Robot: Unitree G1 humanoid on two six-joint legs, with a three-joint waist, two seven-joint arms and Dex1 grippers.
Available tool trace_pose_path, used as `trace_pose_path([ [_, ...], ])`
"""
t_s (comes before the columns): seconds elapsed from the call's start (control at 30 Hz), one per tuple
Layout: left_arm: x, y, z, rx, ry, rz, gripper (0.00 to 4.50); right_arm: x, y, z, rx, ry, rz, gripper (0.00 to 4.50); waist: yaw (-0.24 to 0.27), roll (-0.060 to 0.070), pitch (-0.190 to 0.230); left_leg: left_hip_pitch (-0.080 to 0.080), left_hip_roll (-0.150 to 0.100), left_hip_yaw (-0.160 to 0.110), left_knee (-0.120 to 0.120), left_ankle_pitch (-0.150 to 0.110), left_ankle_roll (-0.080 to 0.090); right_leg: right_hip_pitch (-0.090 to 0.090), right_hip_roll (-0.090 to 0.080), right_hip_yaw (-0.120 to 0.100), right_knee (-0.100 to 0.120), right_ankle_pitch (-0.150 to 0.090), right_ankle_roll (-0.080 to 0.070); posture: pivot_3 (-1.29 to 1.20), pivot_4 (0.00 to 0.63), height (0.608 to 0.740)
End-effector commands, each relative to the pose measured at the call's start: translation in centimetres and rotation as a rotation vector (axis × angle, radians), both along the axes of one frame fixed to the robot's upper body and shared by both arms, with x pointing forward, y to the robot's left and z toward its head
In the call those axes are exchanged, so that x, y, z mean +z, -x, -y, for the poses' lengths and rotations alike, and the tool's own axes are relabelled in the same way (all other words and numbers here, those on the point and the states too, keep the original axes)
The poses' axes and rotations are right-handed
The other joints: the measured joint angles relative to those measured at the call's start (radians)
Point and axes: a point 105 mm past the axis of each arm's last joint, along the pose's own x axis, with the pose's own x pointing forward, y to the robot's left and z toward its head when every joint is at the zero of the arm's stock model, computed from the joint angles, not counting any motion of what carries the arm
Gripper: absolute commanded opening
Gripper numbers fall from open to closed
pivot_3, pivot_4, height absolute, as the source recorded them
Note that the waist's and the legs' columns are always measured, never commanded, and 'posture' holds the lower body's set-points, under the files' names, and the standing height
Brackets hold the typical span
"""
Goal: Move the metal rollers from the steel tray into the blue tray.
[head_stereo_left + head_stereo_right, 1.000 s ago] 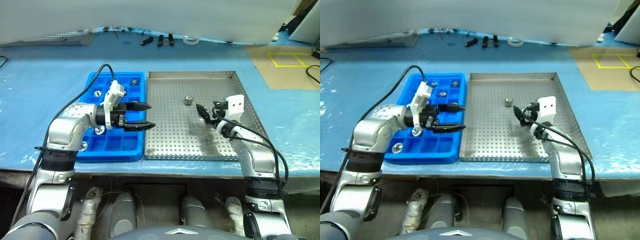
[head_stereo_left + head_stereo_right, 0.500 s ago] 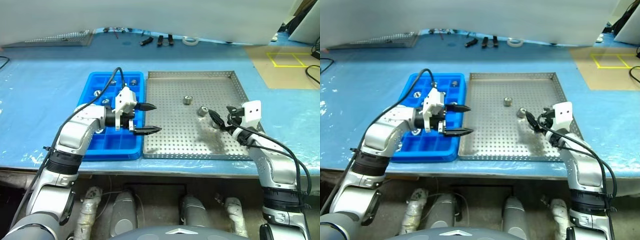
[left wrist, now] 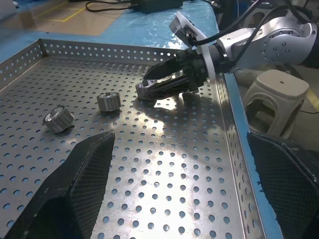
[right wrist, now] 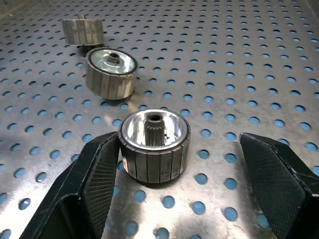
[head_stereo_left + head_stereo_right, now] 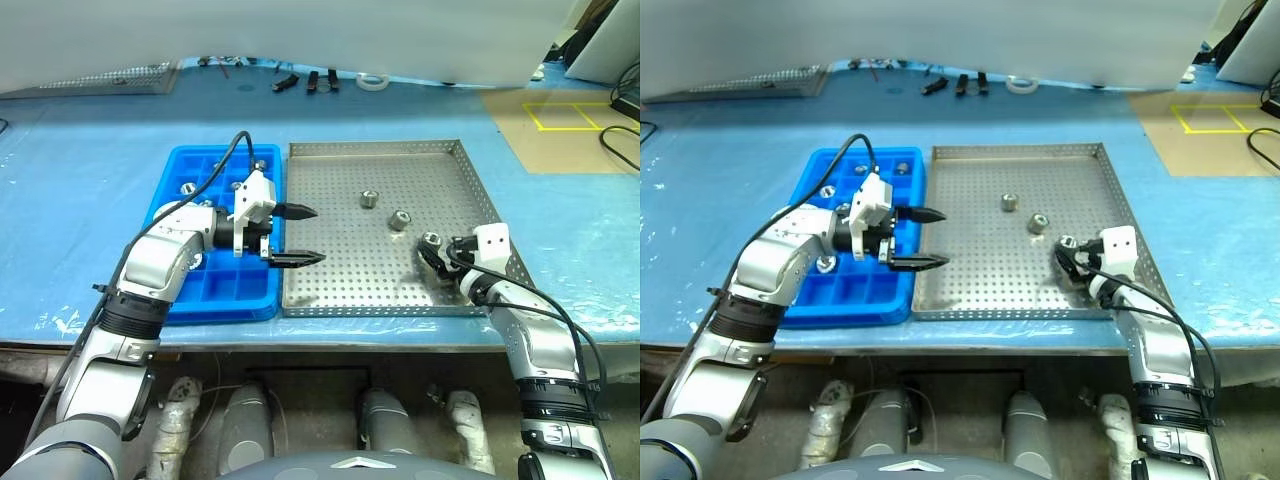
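Three metal rollers (image 5: 399, 220) are seen on the perforated floor of the steel tray (image 5: 340, 290), strung in a diagonal line from the far middle toward the near right. Each stands on end, its axis upright and its dark central hole facing up, as the right wrist view shows for the nearest two; the farthest one there is small and may be tilted. The nearest roller (image 4: 154, 144) lies between the two spread fingers of the right pincer (image 5: 432, 257), close against one finger (image 4: 97, 174) and well apart from the other; whether that finger touches it cannot be told. The right pincer sits low over the tray's near right corner.

The left pincer (image 5: 292, 236) is held above the seam between the blue tray (image 5: 225, 305) and the steel tray, pointing right, its fingers wide apart and empty. Several more rollers are lodged in the far and left compartments of the blue tray, which rests on the blue-covered surface (image 5: 80, 200) just left of the steel tray.
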Motion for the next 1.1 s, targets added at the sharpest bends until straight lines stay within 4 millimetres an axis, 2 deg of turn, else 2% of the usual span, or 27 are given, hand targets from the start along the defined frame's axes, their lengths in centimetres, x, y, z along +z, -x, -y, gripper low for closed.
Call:
trace_pose_path([
  [0.03, 0.7, 0.2, 0.1, -0.014, 0.004, 0.029, 4.50, -0.2, 0.0, -0.2, 0.005, 0.018, 0.009, 3.62, 0.000, 0.000, 0.000, 0.001, 0.000, 0.000, 0.000, 0.000, 0.000, 0.001, 0.000, 0.000, 0.000, 0.000, 0.000, -0.16, 0.150, 0.740],
  [0.2, -0.2, 0.3, -1.2, 0.016, -0.053, 0.022, 4.50, 0.3, 0.1, -1.5, 0.067, 0.029, 0.033, 2.23, -0.002, 0.000, 0.000, 0.001, 0.002, 0.000, 0.000, 0.000, 0.000, 0.001, 0.002, 0.001, 0.000, 0.000, 0.000, -0.16, 0.150, 0.740],
  [0.23, -0.2, 0.3, -1.5, 0.025, -0.054, 0.020, 4.50, 0.4, 0.1, -1.7, 0.072, 0.027, 0.036, 1.80, -0.002, 0.000, 0.000, 0.001, 0.003, 0.000, -0.001, 0.000, -0.001, 0.000, 0.003, 0.001, 0.000, 0.000, 0.000, -0.15, 0.150, 0.740],
  [0.27, -0.2, 0.2, -1.7, 0.035, -0.058, 0.016, 4.50, 0.4, 0.1, -1.8, 0.075, 0.025, 0.039, 1.68, -0.002, 0.000, 0.000, 0.001, 0.004, 0.000, -0.001, 0.001, -0.001, 0.000, 0.004, 0.001, 0.000, 0.000, 0.000, -0.15, 0.150, 0.740],
  [0.43, 0.0, 0.3, -3.0, 0.078, -0.059, 0.018, 4.50, 2.1, -0.2, -2.9, 0.128, 0.022, 0.086, 1.68, -0.002, 0.000, 0.000, 0.002, 0.006, 0.000, -0.001, 0.001, -0.002, 0.000, 0.005, 0.001, 0.000, 0.000, -0.001, -0.11, 0.150, 0.740],
  [0.6, 0.7, 1.4, -4.8, 0.122, -0.080, 0.031, 4.50, 6.2, 1.6, -9.3, 0.488, 0.002, 0.163, 1.68, 0.000, 0.000, 0.000, 0.001, 0.006, 0.000, -0.004, 0.002, -0.003, -0.003, 0.005, 0.001, 0.000, 0.000, -0.001, -0.03, 0.150, 0.740],
  [0.67, 1.4, 1.7, -5.7, 0.178, -0.059, 0.041, 4.50, 8.1, 1.8, -12.2, 0.625, 0.001, 0.210, 1.68, 0.003, 0.000, 0.000, 0.001, 0.007, 0.000, -0.006, 0.003, -0.005, -0.003, 0.006, 0.000, 0.000, 0.000, -0.003, 0.03, 0.150, 0.740],
  [0.77, 1.8, 1.7, -7.2, 0.283, -0.036, 0.063, 4.50, 9.7, 1.1, -15.2, 0.743, -0.016, 0.251, 1.68, 0.014, 0.000, 0.000, 0.003, 0.008, 0.000, -0.011, 0.004, -0.008, -0.003, 0.005, -0.001, 0.001, -0.001, -0.004, 0.13, 0.150, 0.740],
  [0.87, 2.0, 1.5, -9.0, 0.437, 0.001, 0.092, 4.50, 10.5, -0.5, -18.1, 0.823, -0.026, 0.271, 1.68, 0.036, 0.000, 0.000, 0.006, 0.008, 0.000, -0.017, 0.007, -0.011, -0.003, 0.006, -0.003, 0.001, -0.003, -0.007, 0.25, 0.150, 0.740],
  [0.93, 1.6, 2.2, -10.2, 0.503, -0.004, 0.102, 4.50, 10.5, -1.5, -20.0, 0.877, -0.011, 0.276, 1.68, 0.049, 0.000, 0.000, 0.006, 0.009, -0.001, -0.019, 0.008, -0.013, -0.004, 0.007, -0.004, 0.001, -0.003, -0.009, 0.29, 0.150, 0.740],
  [1.03, 1.6, 3.1, -11.9, 0.618, 0.026, 0.091, 4.50, 9.8, -2.9, -22.2, 0.922, 0.008, 0.256, 1.68, 0.069, -0.001, 0.000, 0.002, 0.010, -0.002, -0.020, 0.008, -0.013, -0.006, 0.007, -0.006, 0.001, -0.005, -0.011, 0.38, 0.150, 0.740],
  [1.1, 1.5, 3.9, -12.6, 0.669, 0.036, 0.077, 4.50, 9.0, -4.0, -23.0, 0.915, 0.014, 0.234, 1.68, 0.091, -0.002, 0.000, -0.005, 0.010, -0.004, -0.019, 0.008, -0.013, -0.011, 0.007, -0.009, 0.001, -0.005, -0.012, 0.42, 0.150, 0.740],
])
